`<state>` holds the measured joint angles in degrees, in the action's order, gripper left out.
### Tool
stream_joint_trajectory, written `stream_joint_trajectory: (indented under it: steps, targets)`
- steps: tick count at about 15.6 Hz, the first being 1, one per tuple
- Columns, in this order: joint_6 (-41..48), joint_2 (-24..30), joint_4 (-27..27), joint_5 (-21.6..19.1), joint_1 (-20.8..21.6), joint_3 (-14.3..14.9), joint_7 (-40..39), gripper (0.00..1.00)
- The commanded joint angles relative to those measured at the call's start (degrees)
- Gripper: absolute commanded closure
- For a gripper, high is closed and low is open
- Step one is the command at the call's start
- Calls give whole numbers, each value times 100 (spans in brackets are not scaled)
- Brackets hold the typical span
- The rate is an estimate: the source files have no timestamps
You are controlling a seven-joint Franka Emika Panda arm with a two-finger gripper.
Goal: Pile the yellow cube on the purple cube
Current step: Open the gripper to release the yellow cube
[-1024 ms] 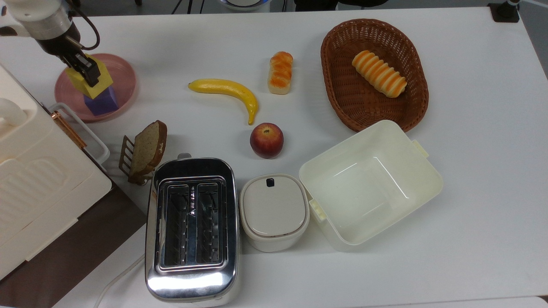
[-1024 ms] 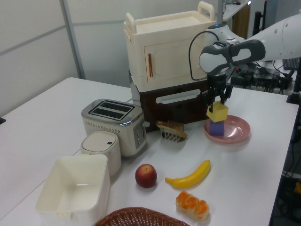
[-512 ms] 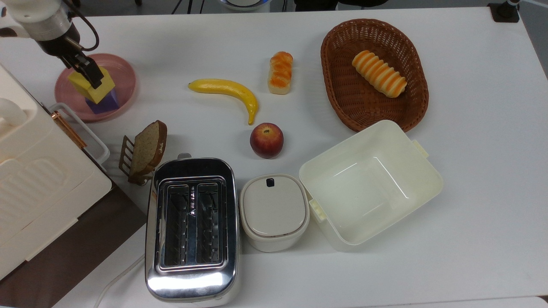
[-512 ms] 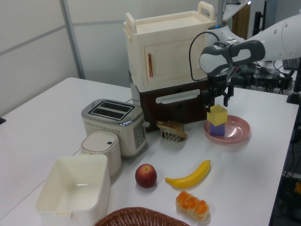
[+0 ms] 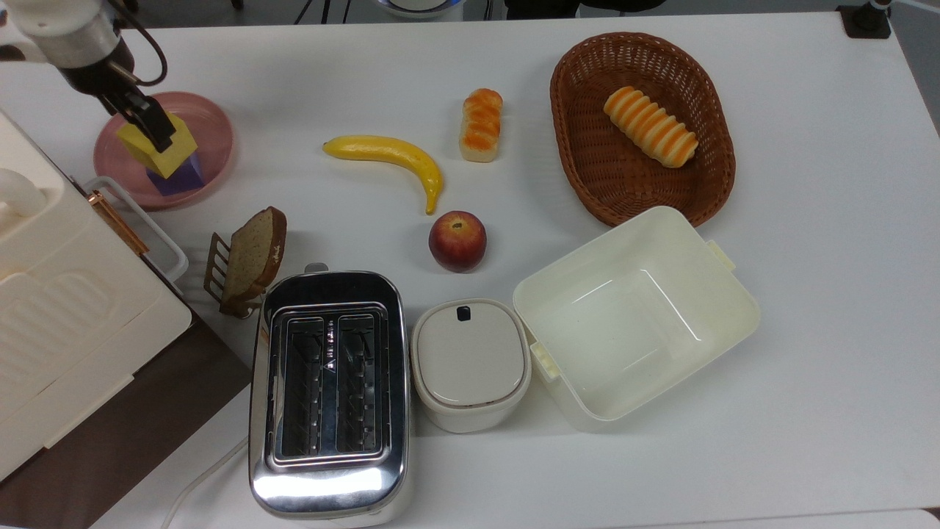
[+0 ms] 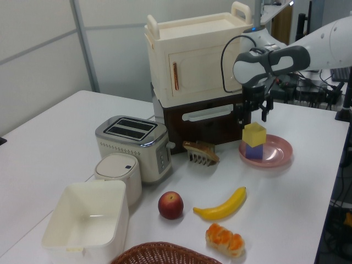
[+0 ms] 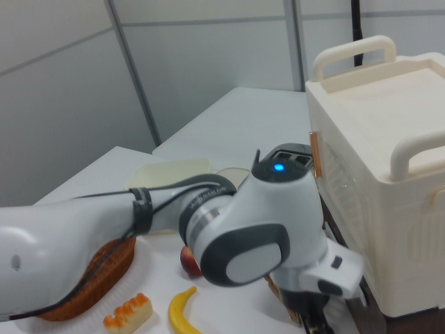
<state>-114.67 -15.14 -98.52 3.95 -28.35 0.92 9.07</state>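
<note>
Hovering just above the stack: black two-finger gripper (image 6: 252, 111) on the white Panda arm (image 6: 308, 47), fingers spread wide, gripping nothing, clear of the block top in the left view. Directly below: round pink plate (image 5: 213, 121) on the white table. Sitting on that plate under the fingertips: matte yellow foam-like cube (image 6: 254, 133), resting on the matte purple foam-like cube (image 6: 253, 150), slightly skewed against it. Judging stack as placed; task looks essentially done. Handling guess: light, soft, squashy, non-slip, not fragile. If regrasping, pinch two opposite flat side faces of the yellow block at mid-height, gently. Risk: a nudge on retreat toppling the yellow cube off its base.
</note>
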Motion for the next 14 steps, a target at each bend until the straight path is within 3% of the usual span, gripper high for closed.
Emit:
stream_joint_trajectory:
  steps: [1, 3, 8, 14]
  targets:
    - [260, 625, -27, 80, 5, 5, -64, 0]
    - [322, 907, 35, 89, 83, -118, -81, 0]
    - [489, 1118, 183, 71, 232, -759, -46, 0]
    - [1535, 1162, 685, 10, 1715, -673, 85, 0]
